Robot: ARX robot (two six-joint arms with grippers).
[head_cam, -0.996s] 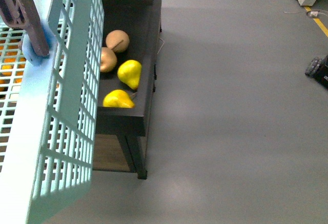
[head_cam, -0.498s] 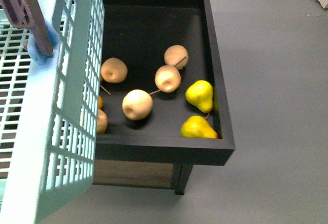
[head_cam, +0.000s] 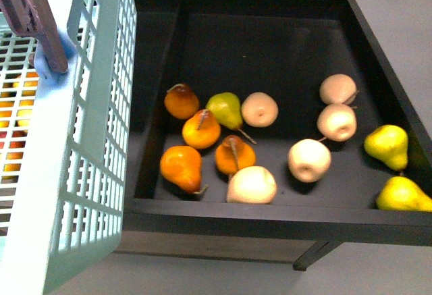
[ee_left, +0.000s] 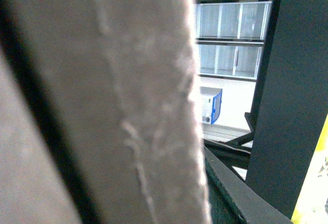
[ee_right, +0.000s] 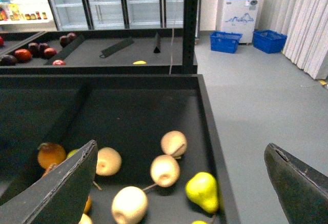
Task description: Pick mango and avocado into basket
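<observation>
- at far left of the front view, the basket tilts beside the black bin; our left gripper is hidden, so we cannot tell its jaws.
- inside the bin lie orange fruits, pale fruits and yellow pears.
- our right gripper gapes, released and empty.

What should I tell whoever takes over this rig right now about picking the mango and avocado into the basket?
Right gripper: fingers wide open, empty, facing the black tray.
Left gripper: its wrist view is blocked by a close blurred surface, so its state is unknown.
Basket: tilted at the front view's left edge; contents unclear through the lattice.
Mango, avocado: identifiable in no view. The tray shows only pears, orange fruits and pale round fruit.
Done: nothing confirmed. Left: find, pick and place both.
</observation>
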